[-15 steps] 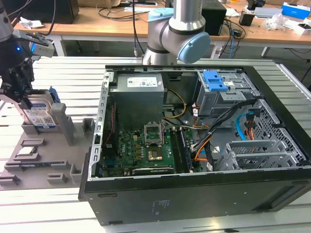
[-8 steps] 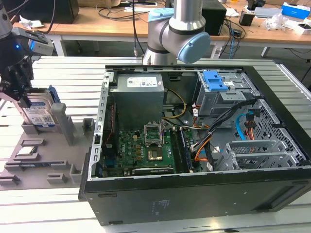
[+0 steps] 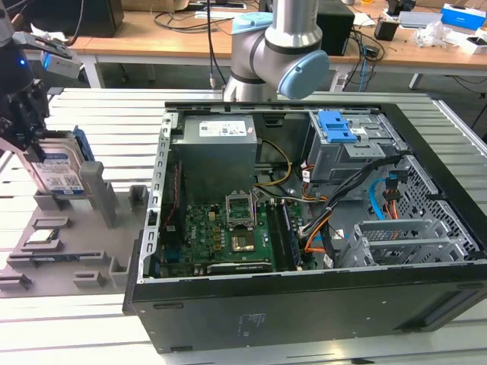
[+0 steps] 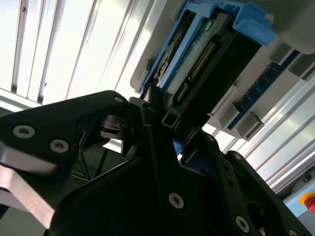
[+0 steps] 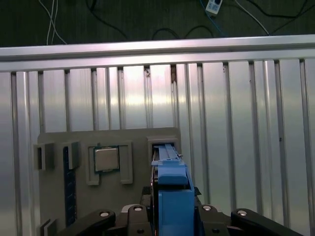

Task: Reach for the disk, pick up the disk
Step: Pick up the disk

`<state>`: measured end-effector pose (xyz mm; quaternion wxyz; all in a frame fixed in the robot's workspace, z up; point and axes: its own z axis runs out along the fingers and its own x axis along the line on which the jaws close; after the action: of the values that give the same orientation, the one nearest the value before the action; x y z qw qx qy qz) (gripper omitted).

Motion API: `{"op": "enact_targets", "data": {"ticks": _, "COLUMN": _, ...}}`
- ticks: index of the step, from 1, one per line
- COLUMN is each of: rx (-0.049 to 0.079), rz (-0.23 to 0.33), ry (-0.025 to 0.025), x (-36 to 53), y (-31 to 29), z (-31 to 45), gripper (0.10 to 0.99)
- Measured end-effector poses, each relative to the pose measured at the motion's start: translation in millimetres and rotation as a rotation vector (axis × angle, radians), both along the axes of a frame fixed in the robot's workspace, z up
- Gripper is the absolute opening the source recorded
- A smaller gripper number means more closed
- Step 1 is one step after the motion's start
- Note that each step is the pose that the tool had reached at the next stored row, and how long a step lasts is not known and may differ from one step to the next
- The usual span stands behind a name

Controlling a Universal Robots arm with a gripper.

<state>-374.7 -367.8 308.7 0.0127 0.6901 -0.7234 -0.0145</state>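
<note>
The disk (image 3: 59, 173), silver with a white-and-blue label and blue side rails, stands on edge in a slot of the grey holder plate (image 3: 80, 255) at the exterior view's left. My gripper (image 3: 32, 144) comes down on it from above and is shut on the disk across its thickness. The second wrist view shows the disk's connector edge (image 4: 204, 61) just beyond the black fingers (image 4: 150, 110), which press its sides. In the first wrist view the disk's blue rail (image 5: 173, 184) runs straight into the gripper (image 5: 174, 212).
A small square silver chip (image 5: 107, 159) lies in a pocket of the holder plate (image 5: 133, 140), beside the disk. An open computer case (image 3: 304, 304) with a blue latch (image 3: 338, 125) takes up the exterior view's right. The arm's base (image 3: 278, 53) rises behind it.
</note>
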Motion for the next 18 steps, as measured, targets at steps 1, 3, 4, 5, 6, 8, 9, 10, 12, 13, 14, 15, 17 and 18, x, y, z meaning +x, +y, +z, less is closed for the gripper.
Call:
{"op": "enact_targets", "data": {"ticks": 1, "rx": 0.0, "rz": 0.0, "ry": 0.0, "x": 0.0, "y": 0.1, "z": 1.7, "gripper": 0.365}}
{"op": "enact_targets", "data": {"ticks": 3, "rx": 0.0, "rz": 0.0, "ry": 0.0, "x": 0.2, "y": 0.2, "z": 5.3, "gripper": 0.365}}
{"op": "enact_targets", "data": {"ticks": 4, "rx": 0.0, "rz": 0.0, "ry": 0.0, "x": 0.2, "y": 0.2, "z": 6.6, "gripper": 0.365}}
{"op": "enact_targets", "data": {"ticks": 5, "rx": 0.0, "rz": 0.0, "ry": 0.0, "x": 0.2, "y": 0.3, "z": 7.9, "gripper": 0.365}}
{"op": "enact_targets", "data": {"ticks": 6, "rx": 0.0, "rz": 0.0, "ry": 0.0, "x": 0.3, "y": 0.3, "z": 9.2, "gripper": 0.365}}
{"op": "enact_targets", "data": {"ticks": 8, "rx": 0.0, "rz": 0.0, "ry": 0.0, "x": 0.3, "y": 0.3, "z": 11.1, "gripper": 0.365}}
{"op": "enact_targets", "data": {"ticks": 9, "rx": 0.0, "rz": 0.0, "ry": 0.0001, "x": 0.4, "y": 0.3, "z": 12.1, "gripper": 0.365}}
{"op": "enact_targets", "data": {"ticks": 10, "rx": 0.0, "rz": 0.0, "ry": 0.0, "x": 0.5, "y": 0.3, "z": 13.0, "gripper": 0.365}}
{"op": "enact_targets", "data": {"ticks": 12, "rx": 0.0, "rz": 0.0, "ry": 0.0, "x": 0.6, "y": 0.3, "z": 14.3, "gripper": 0.365}}
{"op": "enact_targets", "data": {"ticks": 13, "rx": 0.0, "rz": 0.0, "ry": 0.0, "x": 0.6, "y": 0.3, "z": 15.1, "gripper": 0.365}}
{"op": "enact_targets", "data": {"ticks": 14, "rx": 0.0, "rz": 0.0, "ry": 0.0, "x": 0.6, "y": 0.3, "z": 15.8, "gripper": 0.365}}
{"op": "enact_targets", "data": {"ticks": 15, "rx": 0.0, "rz": 0.0, "ry": 0.0001, "x": 0.8, "y": 0.3, "z": 17.3, "gripper": 0.365}}
{"op": "enact_targets", "data": {"ticks": 17, "rx": 0.0, "rz": 0.0, "ry": 0.0, "x": 1.0, "y": 0.3, "z": 20.1, "gripper": 0.365}}
{"op": "enact_targets", "data": {"ticks": 18, "rx": 0.0, "rz": 0.0, "ry": 0.0, "x": 1.1, "y": 0.3, "z": 21.4, "gripper": 0.365}}
